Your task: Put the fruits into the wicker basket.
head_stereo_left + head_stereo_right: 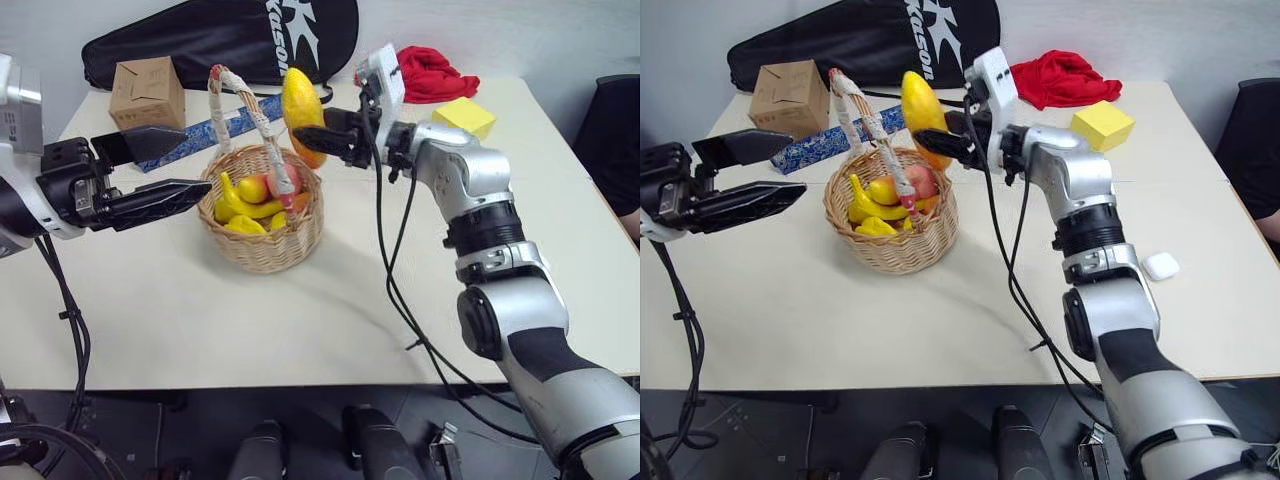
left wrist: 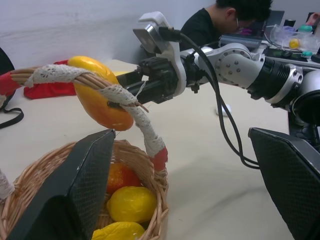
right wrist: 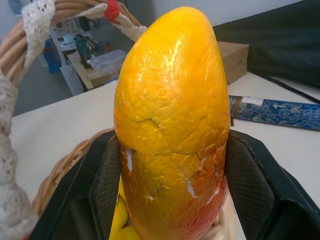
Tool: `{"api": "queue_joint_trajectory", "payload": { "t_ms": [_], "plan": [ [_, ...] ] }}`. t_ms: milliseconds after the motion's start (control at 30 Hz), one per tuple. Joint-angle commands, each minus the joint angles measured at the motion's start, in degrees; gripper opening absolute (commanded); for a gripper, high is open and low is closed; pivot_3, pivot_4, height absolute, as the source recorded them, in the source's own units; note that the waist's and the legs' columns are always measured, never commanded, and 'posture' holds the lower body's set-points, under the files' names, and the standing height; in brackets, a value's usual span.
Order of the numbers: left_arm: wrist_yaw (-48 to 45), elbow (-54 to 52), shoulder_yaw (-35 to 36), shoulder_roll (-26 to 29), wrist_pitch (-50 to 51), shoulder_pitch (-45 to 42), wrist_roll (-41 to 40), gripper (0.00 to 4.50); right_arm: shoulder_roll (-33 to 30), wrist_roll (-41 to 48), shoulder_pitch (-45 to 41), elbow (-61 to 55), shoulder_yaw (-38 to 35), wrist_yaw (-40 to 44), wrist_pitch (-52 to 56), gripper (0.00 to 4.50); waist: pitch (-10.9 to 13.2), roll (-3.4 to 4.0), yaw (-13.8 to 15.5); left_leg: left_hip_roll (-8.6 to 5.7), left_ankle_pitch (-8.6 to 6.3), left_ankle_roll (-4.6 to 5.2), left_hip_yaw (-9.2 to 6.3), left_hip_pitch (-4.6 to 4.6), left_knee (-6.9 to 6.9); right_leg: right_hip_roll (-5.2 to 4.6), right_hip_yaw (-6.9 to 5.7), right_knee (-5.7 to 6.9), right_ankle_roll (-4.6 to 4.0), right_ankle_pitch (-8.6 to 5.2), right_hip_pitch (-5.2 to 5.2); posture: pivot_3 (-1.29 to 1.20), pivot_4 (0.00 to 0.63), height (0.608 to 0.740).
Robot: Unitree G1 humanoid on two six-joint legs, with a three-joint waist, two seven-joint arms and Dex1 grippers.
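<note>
My right tool (image 1: 312, 137) grips a mango (image 1: 301, 113) upright above the far rim of the basket (image 1: 262, 246), which sits toward the worktop's (image 1: 200, 320) far left with bananas (image 1: 236, 203) inside. My left tool (image 1: 170, 170) hangs open beside it.

Orange-yellow mango (image 3: 170, 135), tan basket (image 1: 262, 240) w/ white-red handle, prob. blue-patterned strip (image 1: 215, 128).

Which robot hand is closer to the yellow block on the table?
The right. The right gripper holds a mango up by the basket, a short way from the yellow block. The left gripper hangs open on the basket's left side.
</note>
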Motion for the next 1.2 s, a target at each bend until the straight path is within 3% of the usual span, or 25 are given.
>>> {"api": "queue_joint_trajectory", "payload": {
  "t_ms": [33,233,433,567,733,900,1200],
  "plan": [
    [0.9,-1.4,2.7,1.4,-0.5,0.3,-1.3,4.5,1.1,0.8,-1.5,0.9,-0.6,2.7,-0.1,2.57,0.0,0.0,0.0,-0.02,-0.01,0.02,0.02,-0.01,0.02,-0.01,0.01,0.0,0.0,0.0,0.0,0.0,0.15,0.74],
    [1.1,-1.2,2.4,1.4,-1.5,0.7,-0.9,4.5,2.6,-1.0,0.6,-1.1,3.6,7.1,2.2,2.57,0.0,0.0,-0.3,0.0,0.01,0.05,0.04,0.01,0.01,0.0,0.02,0.05,0.0,0.0,-0.02,0.0,0.15,0.74],
    [1.3,-0.3,0.7,1.1,-2.9,-0.1,-0.4,4.5,0.6,-1.1,0.9,-2.9,1.9,5.6,3.3,4.48,0.0,0.0,-0.2,-0.02,0.01,0.03,0.04,0.0,0.01,-0.02,0.01,0.06,0.0,0.0,-0.04,0.0,0.15,0.74],
    [0.9,0.4,-0.4,1.0,-3.8,-0.3,0.0,4.5,-4.8,2.6,3.7,-10.6,-1.7,6.1,9.0,4.48,0.0,0.0,0.2,-0.02,0.01,0.04,-0.03,-0.07,0.01,-0.04,-0.04,0.0,0.0,0.0,-0.05,0.0,0.15,0.74],
    [0.1,1.0,-1.6,0.9,-4.4,-0.5,0.1,4.5,-10.8,9.9,16.2,-31.5,-4.6,5.4,20.4,4.48,0.0,-0.02,0.5,-0.04,-0.03,0.11,-0.05,-0.14,0.01,-0.07,-0.07,-0.07,0.0,0.0,-0.04,0.0,0.15,0.74],
    [-1.4,3.1,-4.5,1.5,-5.7,-2.8,1.8,4.5,-5.7,13.3,24.2,-43.1,-3.2,-1.1,24.8,4.48,0.0,-0.01,-0.7,0.03,-0.13,0.29,0.14,0.05,-0.01,0.08,0.09,0.16,0.0,0.0,-0.07,0.0,0.15,0.74],
    [-3.2,4.2,-4.1,3.4,-5.4,-3.2,2.5,4.5,5.4,13.9,23.1,-40.1,-1.3,-9.8,23.7,4.48,0.0,-0.01,-0.8,0.0,-0.09,0.24,0.03,0.1,-0.02,0.01,0.05,0.29,-0.11,-0.06,-0.08,0.0,0.15,0.74]
  ]
}}
